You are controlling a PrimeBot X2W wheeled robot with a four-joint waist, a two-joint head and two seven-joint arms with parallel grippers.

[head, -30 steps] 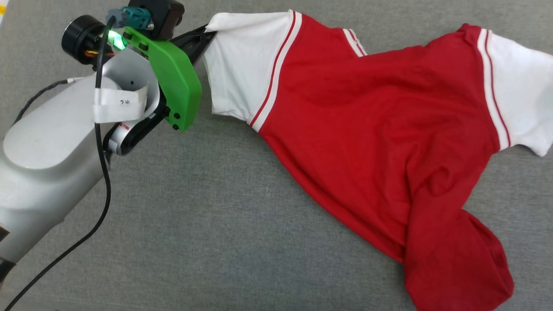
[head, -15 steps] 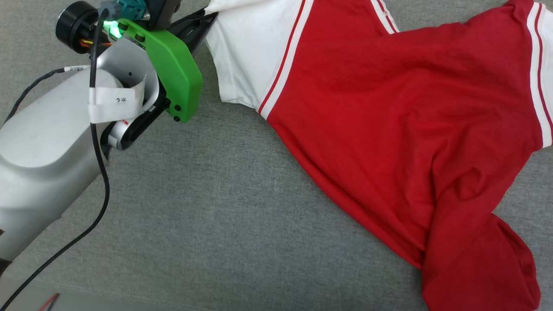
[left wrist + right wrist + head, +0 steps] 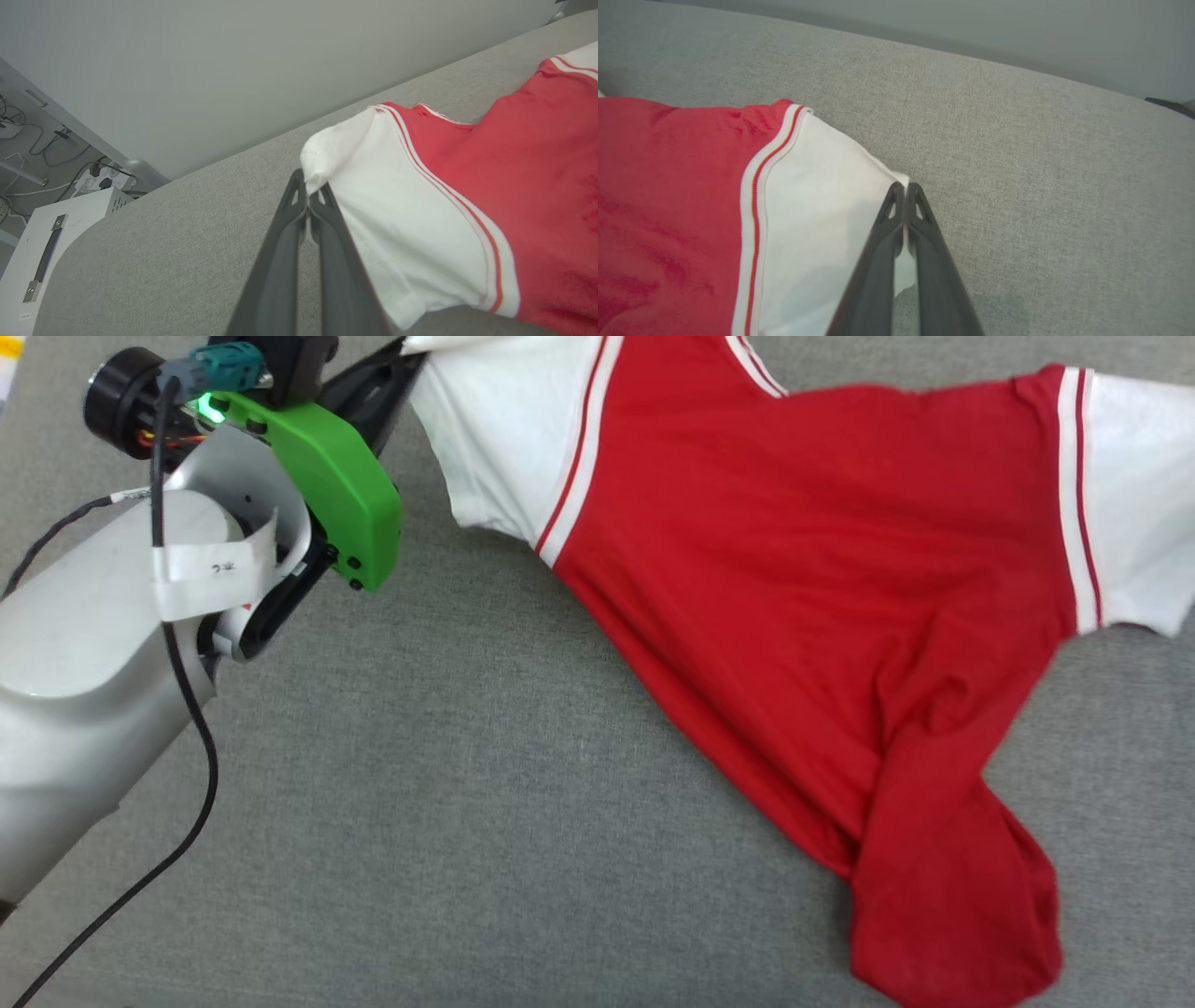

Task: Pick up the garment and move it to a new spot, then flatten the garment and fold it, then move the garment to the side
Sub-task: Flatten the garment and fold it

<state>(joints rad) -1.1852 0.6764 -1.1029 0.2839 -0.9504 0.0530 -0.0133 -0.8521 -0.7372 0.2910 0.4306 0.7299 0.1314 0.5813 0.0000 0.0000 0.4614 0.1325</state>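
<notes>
Head view, garment: red thin-fabric short-sleeved garment w/ white sleeves & red-white striped seam trim is spread over the grey woven-fabric surface, from top centre to lower right. The hem end is bunched & folded over at lower right. One white sleeve is at top left, the other at the right edge.
Head view, L gripper: dark long-fingered L gripper is seen at top left, tips at the top-left sleeve's corner. Closure can't be judged here.
Head view, L arm: a bright green plastic cover is mounted at the wrist. A thin black cable is run along the pale forearm.
L wrist view, L gripper: fingers are pressed together, no gap at the tips. The sleeve's white corner is pinched betw. them & puckered just above.
L wrist view, garment: the sleeve is stretched to the right of the fingers, w/ the red body beyond.
L wrist view, bkgd: a plain pale wall is seen past the surface's edge. A white box-shaped cabinet w/ a handle is at lower left.
R wrist view, R gripper: dark two-fingered R gripper is closed tight. The other sleeve's white corner is caught at the tips, w/ white fabric visible betw. the fingers lower down.
R wrist view, garment: white sleeve, striped seam & red body are laid out to the left of the fingers.
</notes>
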